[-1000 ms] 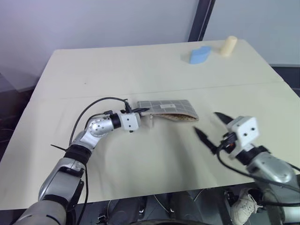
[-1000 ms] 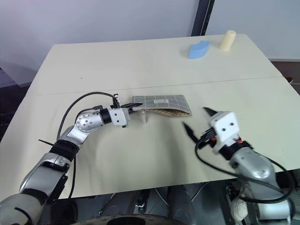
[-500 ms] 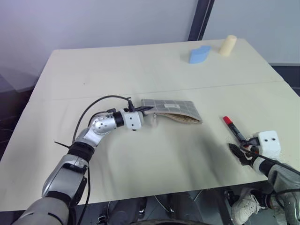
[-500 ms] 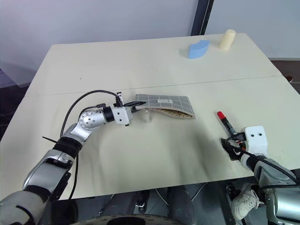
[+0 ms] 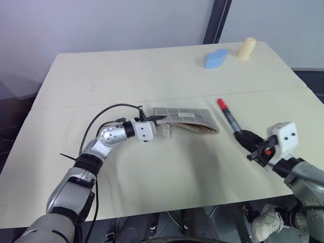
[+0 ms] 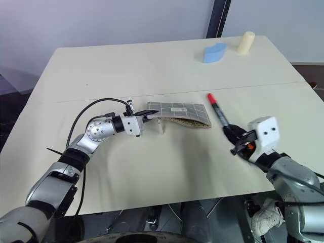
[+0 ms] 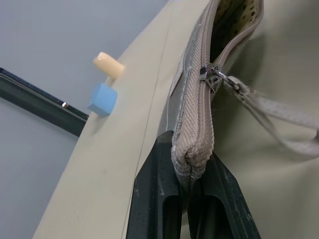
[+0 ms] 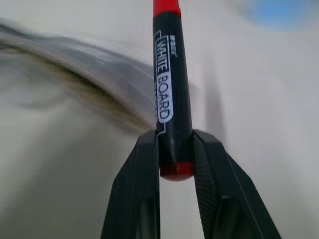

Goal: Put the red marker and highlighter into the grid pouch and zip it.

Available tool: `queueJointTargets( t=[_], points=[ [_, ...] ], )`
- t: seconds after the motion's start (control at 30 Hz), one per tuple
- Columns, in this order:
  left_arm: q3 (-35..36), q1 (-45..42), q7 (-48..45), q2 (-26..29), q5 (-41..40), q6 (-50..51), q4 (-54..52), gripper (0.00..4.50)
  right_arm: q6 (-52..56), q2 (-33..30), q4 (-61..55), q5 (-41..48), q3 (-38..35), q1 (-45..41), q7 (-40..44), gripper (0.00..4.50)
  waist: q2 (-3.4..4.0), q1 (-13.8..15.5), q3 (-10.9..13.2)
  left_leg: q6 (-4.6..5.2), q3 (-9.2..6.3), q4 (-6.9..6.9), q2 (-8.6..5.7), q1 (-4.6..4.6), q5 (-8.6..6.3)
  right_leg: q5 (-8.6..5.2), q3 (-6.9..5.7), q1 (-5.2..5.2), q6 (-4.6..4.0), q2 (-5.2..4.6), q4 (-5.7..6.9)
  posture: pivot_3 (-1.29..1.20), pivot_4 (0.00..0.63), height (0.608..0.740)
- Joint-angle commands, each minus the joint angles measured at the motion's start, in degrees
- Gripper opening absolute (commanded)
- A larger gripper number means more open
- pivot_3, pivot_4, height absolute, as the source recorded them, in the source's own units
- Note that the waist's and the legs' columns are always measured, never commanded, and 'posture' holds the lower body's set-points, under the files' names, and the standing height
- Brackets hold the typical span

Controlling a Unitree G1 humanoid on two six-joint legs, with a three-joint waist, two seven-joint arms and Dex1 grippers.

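1. Your red marker (image 5: 229, 116) is up off the table, clamped near its small red tail end between the fingers of your right gripper (image 5: 244, 137). Its black barrel runs up and away toward about 11 o'clock from that gripper, red cap leading. The right wrist view shows the two fingers (image 8: 139, 184) pressed against either side of the barrel, with the words "WHITE BOARD" readable along it.

2. The grid pouch (image 5: 186, 119) is held up off the table near the middle, at roughly 9 o'clock from the marker's cap and close to it without touching. Its mouth gapes along the near edge, showing a dotted tan lining. The zipper slider (image 7: 210, 75) sits close to the pouch's left end, its pull tab hanging loose.

3. Your left gripper (image 5: 156, 120) is pinched tight on the left end of the pouch; the left wrist view shows that fabric end wedged between the two black fingers (image 7: 154, 199).

4. I cannot spot the highlighter from here.

5. At about 1 o'clock from the pouch, well apart near the far edge of the cream table (image 5: 121, 76), sit a blue object (image 5: 215, 58) and, just beside it, a cream cylinder (image 5: 246, 49).
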Motion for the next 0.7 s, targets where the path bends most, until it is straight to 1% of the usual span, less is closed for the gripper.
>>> queueJointTargets(
  t=[0.03, 0.13, 0.23, 0.33, 0.43, 0.53, 0.63, 0.7],
  points=[
    [0.1, -0.4, 0.6, -0.4, -0.3, -0.4, -1.8, 0.0, -10.0, -4.3, 0.7, -8.0, 4.8, 4.1, 4.1, 0.38, -0.01, 0.1, 0.0, 0.01, -0.01, 0.03, 0.0, 0.0, -0.01, 0.0, -0.04, 0.03, 0.0, -0.01, -0.05, 0.0, 0.15, 0.732],
    [0.1, -0.3, 0.6, -0.5, -0.3, -0.2, -2.1, 0.0, -14.5, -7.3, 3.9, -13.8, 7.6, 6.5, 4.3, 0.38, -0.04, 0.0, 0.0, 0.07, 0.02, 0.14, -0.05, 0.0, -0.04, 0.0, -0.02, 0.06, 0.0, -0.07, -0.06, 0.0, 0.15, 0.732],
    [0.3, -0.1, 0.4, -0.7, -0.7, 0.0, -2.6, 0.0, -17.1, -7.6, 8.1, -17.0, 7.4, 5.3, 2.4, 0.38, -0.05, 0.0, 0.0, 0.08, 0.04, 0.15, -0.05, 0.0, -0.04, 0.01, 0.02, 0.09, -0.01, -0.07, -0.07, 0.0, 0.15, 0.732],
    [0.2, 0.4, 0.1, -0.6, -0.9, 0.0, -3.3, 0.0, -19.4, -7.4, 10.8, -18.8, 7.0, 3.3, 1.3, 0.38, -0.05, -0.1, 0.0, 0.06, 0.03, 0.11, -0.04, 0.0, -0.04, 0.01, 0.03, 0.12, -0.01, -0.06, 0.0, 0.0, 0.15, 0.732],
    [0.3, 0.6, 0.0, -0.7, -0.9, 0.3, -3.6, 0.0, -20.6, -6.8, 11.8, -17.6, 6.3, 1.8, 1.6, 0.38, -0.04, 0.0, 0.0, 0.02, 0.02, 0.04, -0.02, 0.0, -0.02, 0.01, 0.03, 0.12, 0.0, -0.05, 0.05, 0.0, 0.15, 0.732],
    [0.4, 0.6, -0.1, -0.8, -1.2, 0.7, -4.1, 0.0, -22.0, -8.6, 13.7, -20.5, 7.4, 1.8, 2.0, 0.38, -0.04, 0.1, 0.0, 0.02, 0.0, 0.03, -0.02, 0.0, -0.01, 0.01, 0.02, 0.12, 0.0, -0.04, 0.04, 0.0, 0.15, 0.732],
    [0.0, 0.8, -1.1, -1.4, -2.3, 0.6, -5.1, 0.0, -22.0, -9.8, 16.8, -24.7, 10.6, -1.6, 1.0, 0.38, -0.04, 0.0, 0.0, 0.03, 0.01, 0.07, -0.03, 0.0, -0.02, 0.01, 0.02, 0.09, 0.0, -0.04, -0.02, 0.0, 0.15, 0.732],
    [-0.7, 1.2, -2.7, -1.8, -3.5, 0.3, -6.2, 0.0, -20.7, -9.1, 18.7, -27.5, 14.5, -6.7, -0.3, 0.38, -0.04, -0.2, 0.0, 0.04, 0.04, 0.13, -0.04, 0.0, -0.02, 0.01, 0.04, 0.08, -0.01, -0.05, -0.03, 0.0, 0.15, 0.732]
  ],
)
